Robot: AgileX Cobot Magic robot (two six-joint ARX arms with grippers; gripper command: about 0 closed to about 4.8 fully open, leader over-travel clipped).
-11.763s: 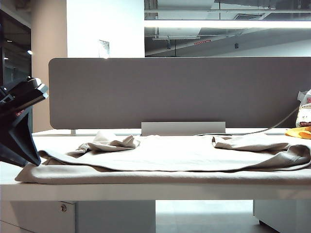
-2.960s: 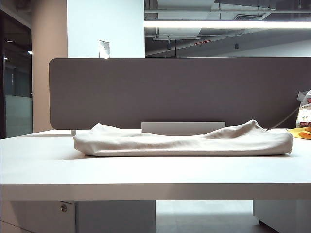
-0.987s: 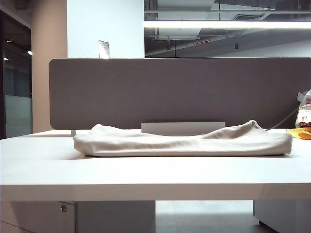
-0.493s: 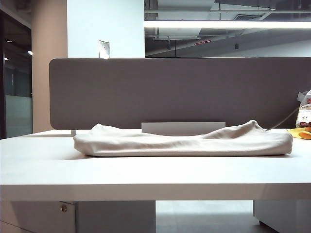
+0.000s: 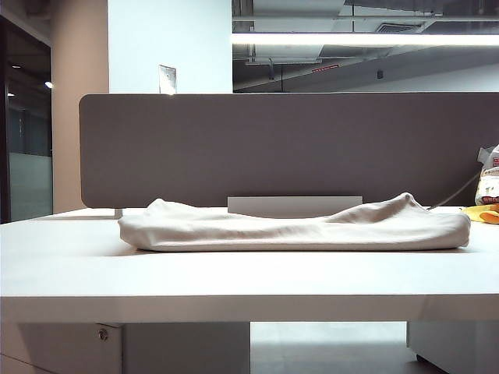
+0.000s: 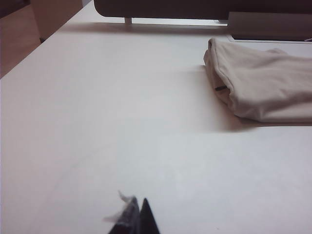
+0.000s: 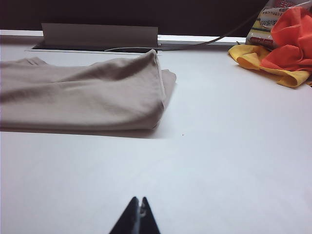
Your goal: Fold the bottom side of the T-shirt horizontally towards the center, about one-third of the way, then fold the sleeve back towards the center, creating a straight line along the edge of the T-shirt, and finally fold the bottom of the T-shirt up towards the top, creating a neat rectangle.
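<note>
The beige T-shirt [image 5: 296, 228] lies folded into a long flat bundle across the middle of the white table [image 5: 234, 284]. Its left end [image 6: 258, 85] shows in the left wrist view and its right end [image 7: 87, 95] in the right wrist view. My left gripper [image 6: 139, 202] is shut with nothing in it, hanging over bare table well short of the shirt. My right gripper [image 7: 139, 201] is shut and empty too, apart from the shirt over bare table. Neither gripper shows in the exterior view. The bottom hem and sleeve are folded in and cannot be picked out.
A grey divider panel [image 5: 288, 148] stands behind the shirt. Yellow and orange cloths [image 7: 280, 53] and printed packets [image 7: 268, 22] lie at the back right, with a cable [image 7: 209, 41] running along the back edge.
Earlier the shirt lay spread wide with an arm at the left; it has since been folded into a bundle. Over the last second nothing has moved.
</note>
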